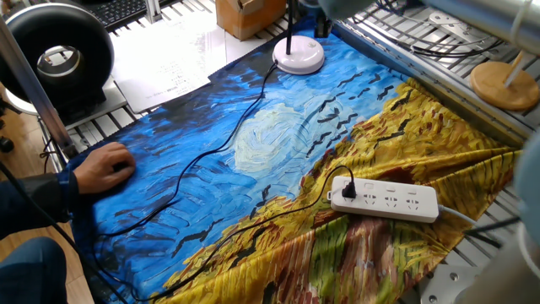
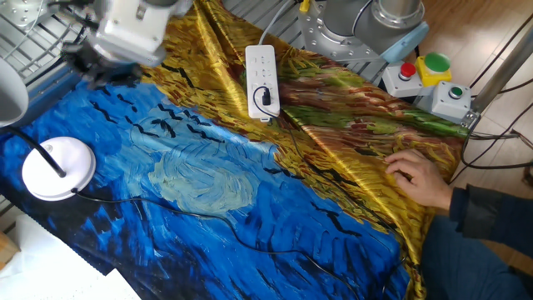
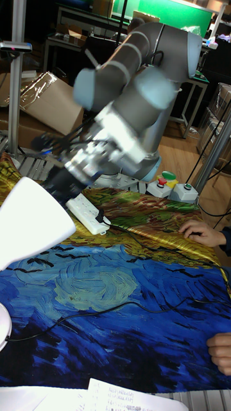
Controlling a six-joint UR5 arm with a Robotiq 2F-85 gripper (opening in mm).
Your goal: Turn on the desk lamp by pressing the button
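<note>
The desk lamp stands at the far end of the painted cloth. Its round white base [image 1: 299, 56] [image 2: 57, 167] lies flat, with the thin black neck [image 1: 288, 25] rising from it and the cord [image 1: 221, 150] trailing across the cloth. Its white head [image 3: 29, 221] fills the left of the tall view. My gripper [image 2: 97, 67] [image 3: 59, 185] is motion-blurred. It hangs above the cloth, off to the side of the base and touching nothing. Its fingers are too smeared to show a gap.
A white power strip [image 1: 386, 200] [image 2: 261, 80] lies on the yellow part of the cloth. A person's hand [image 1: 105, 166] [image 2: 420, 179] rests on the cloth edge. A big black ring device [image 1: 57, 57], papers [image 1: 169, 51] and a cardboard box [image 1: 249, 15] stand beyond the cloth.
</note>
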